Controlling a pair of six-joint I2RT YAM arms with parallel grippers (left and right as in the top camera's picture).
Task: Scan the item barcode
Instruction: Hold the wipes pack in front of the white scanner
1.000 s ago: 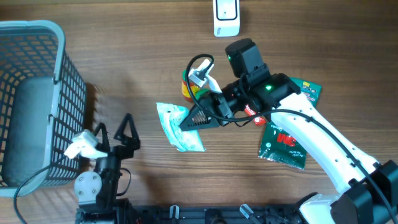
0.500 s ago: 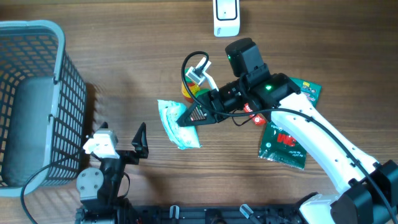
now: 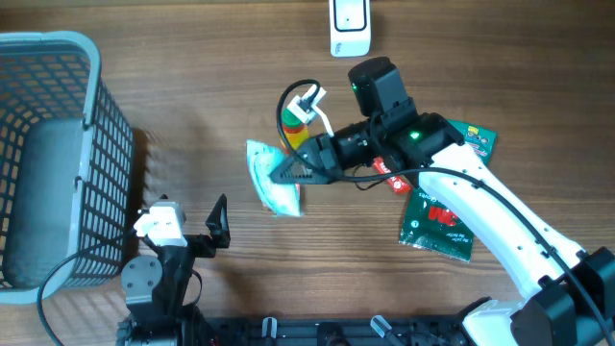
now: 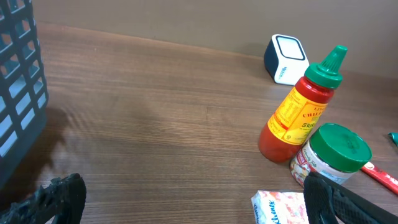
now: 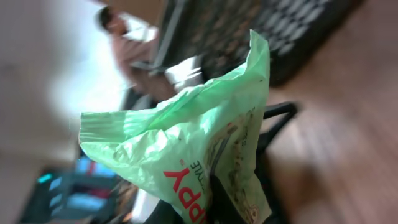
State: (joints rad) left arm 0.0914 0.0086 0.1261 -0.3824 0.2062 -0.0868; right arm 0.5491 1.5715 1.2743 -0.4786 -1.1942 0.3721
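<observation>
found the right gripper [image 3: 288, 179] clamped tight on a pale green snack pouch [image 3: 273, 183], pinched at one edge. noted the pouch hanging crumpled from the fingers, with red lettering legible in the right wrist view. located it over the middle of the wooden table [image 3: 192, 96], just left of the chili sauce bottle [image 4: 298, 115] and well short of the white barcode scanner [image 3: 350, 27] at the far edge. recorded the left gripper [image 3: 204, 234] with jaws fully apart, holding nothing, low at the near edge beside the pale blue mesh basket [image 3: 58, 58]. logged a green-lidded jar [image 4: 333, 155] just beside the bottle. logged dark green packets [image 3: 440, 213] lying flat under the right arm.
</observation>
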